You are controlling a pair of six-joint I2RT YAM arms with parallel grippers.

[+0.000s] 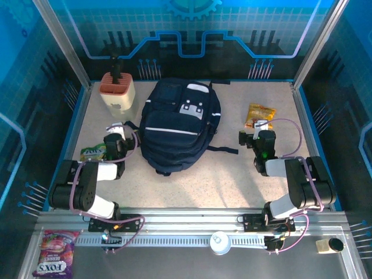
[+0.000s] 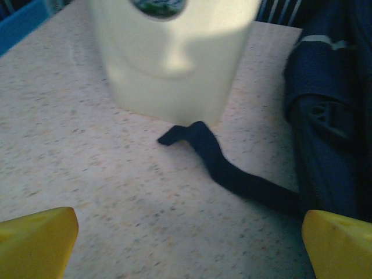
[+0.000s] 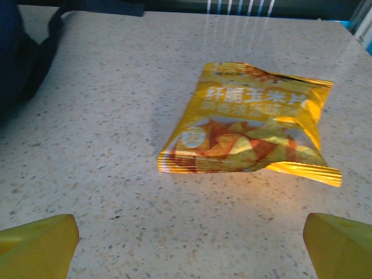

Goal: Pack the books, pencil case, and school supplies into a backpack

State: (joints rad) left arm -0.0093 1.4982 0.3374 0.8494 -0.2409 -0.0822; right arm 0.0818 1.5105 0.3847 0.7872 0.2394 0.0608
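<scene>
The navy-blue backpack (image 1: pixel 174 125) lies closed in the middle of the table, white-striped, with one black strap (image 2: pixel 232 174) trailing left over the tabletop. My left gripper (image 1: pixel 117 129) hovers just left of it, open, nothing between its yellow fingertips (image 2: pixel 35 241); the backpack's side (image 2: pixel 331 133) is at the right of the left wrist view. My right gripper (image 1: pixel 260 127) stands open to the right of the backpack, its gap (image 3: pixel 189 250) over bare table. The backpack's edge (image 3: pixel 17 52) shows at far left there. Books, pencil case and school supplies are out of view.
A beige holder with a terracotta top (image 1: pixel 118 93) stands back left, close ahead of the left gripper (image 2: pixel 168 58). A yellow-orange snack packet (image 3: pixel 250 125) lies just beyond the right gripper. A green snack packet (image 1: pixel 93 153) lies by the left arm. A purple candy bag (image 1: pixel 55 253) rests on the front rail.
</scene>
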